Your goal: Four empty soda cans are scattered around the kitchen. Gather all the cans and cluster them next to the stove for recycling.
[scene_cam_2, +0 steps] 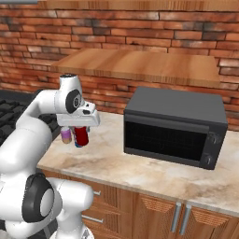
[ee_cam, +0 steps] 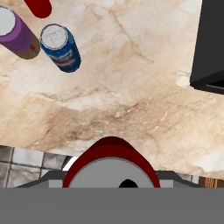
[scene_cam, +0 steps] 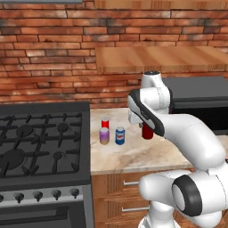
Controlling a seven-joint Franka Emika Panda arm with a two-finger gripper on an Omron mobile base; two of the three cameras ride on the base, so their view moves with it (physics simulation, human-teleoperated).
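blue can [ee_cam: 61, 48] wears a red-white-blue logo — lettering unreadable.

Red brick wall [scene_cam: 44, 49], wooden shelf [scene_cam_2: 140, 65], marble counter [scene_cam_2: 140, 172], wooden cabinets [scene_cam_2: 154, 214]

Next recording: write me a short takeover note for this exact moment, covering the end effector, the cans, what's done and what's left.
End effector: shut on a red can, held above the counter beside the microwave.
Three cans already stand together on the counter just right of the stove: red can at the back, purple can, blue can.
Left: carry the held can over and set it with that cluster, then release.
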